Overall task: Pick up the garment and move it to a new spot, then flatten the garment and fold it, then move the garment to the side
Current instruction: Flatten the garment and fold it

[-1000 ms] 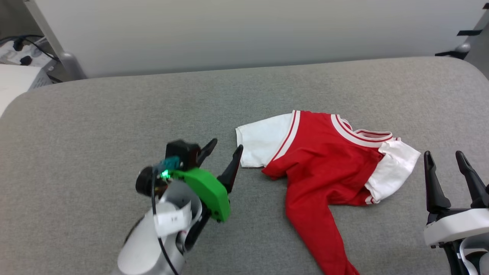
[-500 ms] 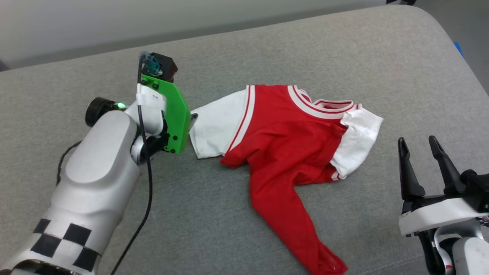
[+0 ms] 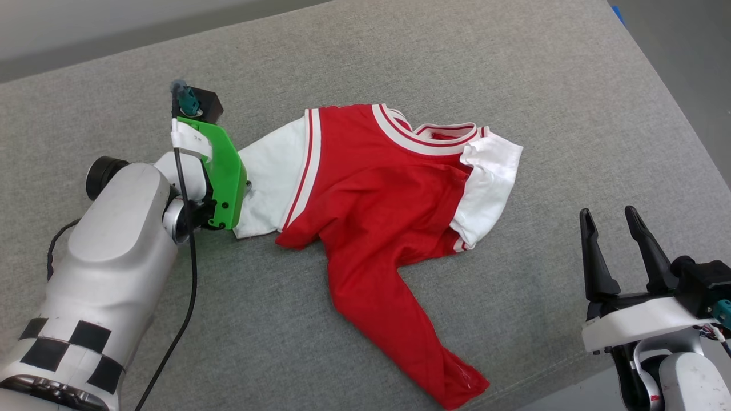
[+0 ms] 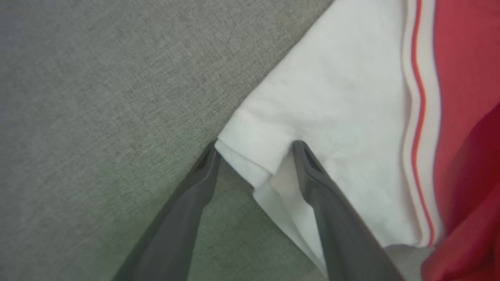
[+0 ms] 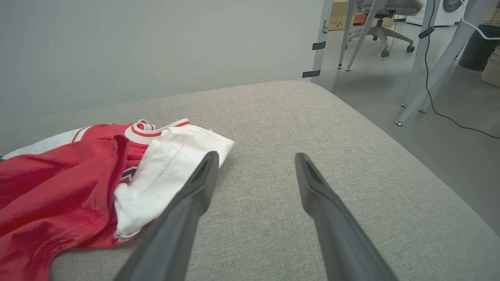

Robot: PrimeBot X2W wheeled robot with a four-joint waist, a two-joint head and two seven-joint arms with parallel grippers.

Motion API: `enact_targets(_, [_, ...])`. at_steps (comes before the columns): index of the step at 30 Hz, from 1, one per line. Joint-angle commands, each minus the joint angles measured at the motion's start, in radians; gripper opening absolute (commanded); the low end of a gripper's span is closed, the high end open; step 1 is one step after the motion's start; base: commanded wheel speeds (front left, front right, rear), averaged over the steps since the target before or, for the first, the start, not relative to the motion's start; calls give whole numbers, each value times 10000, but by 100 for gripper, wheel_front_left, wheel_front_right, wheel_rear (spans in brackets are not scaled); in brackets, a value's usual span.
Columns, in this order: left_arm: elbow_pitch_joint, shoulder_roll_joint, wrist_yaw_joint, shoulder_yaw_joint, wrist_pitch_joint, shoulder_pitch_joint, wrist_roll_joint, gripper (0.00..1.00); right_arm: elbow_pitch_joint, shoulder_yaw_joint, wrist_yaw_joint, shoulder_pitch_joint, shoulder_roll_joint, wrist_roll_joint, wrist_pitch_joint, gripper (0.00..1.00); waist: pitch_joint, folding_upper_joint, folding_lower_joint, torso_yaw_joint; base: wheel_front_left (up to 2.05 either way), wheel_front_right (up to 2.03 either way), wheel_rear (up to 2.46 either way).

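Found the garment [image 3: 371, 200] crumpled on the grey cushion [image 3: 514, 68], hem trailing toward 5 o'clock. Straddled its white sleeve corner at 9 o'clock with the left gripper [image 4: 256, 145], jaws spread, for a pinch. Held the right gripper [image 3: 608, 212] clear at 4 o'clock, jaws spread, empty.

- The head view looks forward and steeply down from above and behind both grippers, taking in most of the grey padded surface [image 3: 434, 51] and the whole garment [image 3: 371, 194]
- The left wrist view looks almost straight down along the left gripper [image 4: 256, 145], very near the cloth, with the white sleeve [image 4: 332, 89] corner at the fingertips
- The right wrist view looks low and nearly level along the right gripper's fingers, across the surface to a wall [image 5: 156, 47], with table legs [image 5: 420, 58] and a chair [image 5: 384, 11] beyond to their right
- All three share the garment; the head and left wrist views share that sleeve, and the head and right wrist views share the other sleeve, left of the right fingers
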Motion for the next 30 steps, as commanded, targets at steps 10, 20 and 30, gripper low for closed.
enact_targets(10, [194,197,-53,208,-1601,509,-799,0,-84,-10,-7,-172,-236,-65,141,100,-589,-1,-1,653,0,0,0])
enact_targets(20, [-1230,838,211,1053,-3270,1439,-1309,0,-378,-283,-7,132,-441,-96,664,100,-1336,-1,-1,2241,0,0,0])
enact_targets(30, [-3232,1173,876,1213,-3473,4142,-1785,100,-339,-398,-7,324,-405,-183,1019,100,-1637,-1,-1,2997,0,0,0])
